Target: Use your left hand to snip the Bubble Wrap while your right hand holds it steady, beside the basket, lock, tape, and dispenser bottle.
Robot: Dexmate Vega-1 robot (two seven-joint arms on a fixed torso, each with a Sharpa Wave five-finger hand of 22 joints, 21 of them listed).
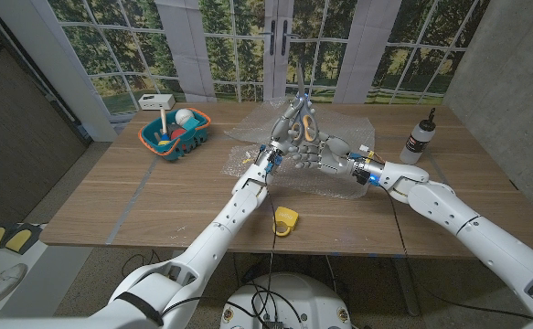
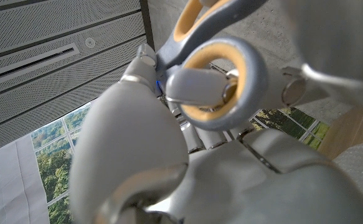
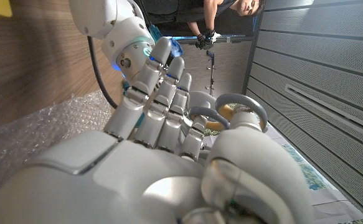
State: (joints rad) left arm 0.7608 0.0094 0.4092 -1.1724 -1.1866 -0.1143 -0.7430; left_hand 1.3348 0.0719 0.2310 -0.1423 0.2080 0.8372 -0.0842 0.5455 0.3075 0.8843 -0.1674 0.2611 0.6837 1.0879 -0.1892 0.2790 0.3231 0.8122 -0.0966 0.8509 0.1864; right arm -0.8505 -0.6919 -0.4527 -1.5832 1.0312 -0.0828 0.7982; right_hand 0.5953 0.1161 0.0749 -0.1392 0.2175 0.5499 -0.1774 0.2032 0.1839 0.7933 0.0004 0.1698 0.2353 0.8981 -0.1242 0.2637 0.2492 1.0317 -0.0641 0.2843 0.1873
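Head view: yellow tape (image 1: 286,221) nearest, at front table (image 1: 138,196) edge, between both forearms, well apart from hands. Left hand (image 1: 292,128) raised at table centre, fingers pinching scissors above handles, blades pointing up. Right hand (image 1: 328,155) just beside, right of left hand, fingers extended toward it, raised above Bubble Wrap (image 1: 275,123); not pinching wrap. Wrap spread flat on table's far middle, under and behind both hands. Blue-orange basket (image 1: 176,132) far left with white ball and small items inside. White box (image 1: 156,100) behind basket. Dispenser bottle (image 1: 420,137) upright far right, dark cap, well apart from hands. Lock not made out.

Left wrist view: left hand (image 2: 169,162) close and blurred, gripping grey-and-orange scissors near pivot, right thumb through handle ring (image 2: 221,78). Second handle loop (image 2: 197,22) beyond. Bubble Wrap (image 2: 362,165) edge at frame side, on wooden table (image 2: 346,127). Window with trees behind.

Right wrist view: right hand (image 3: 162,155) close up, fingers (image 3: 162,93) straight, close together, reaching toward left arm's wrist (image 3: 122,46). Nothing seen held between them; grip cannot be told. Scissors handle (image 3: 240,106) ring around right thumb. Bubble Wrap (image 3: 38,124) lying on table (image 3: 32,56) beside hand. Person (image 3: 225,15) in background behind table, hands together.
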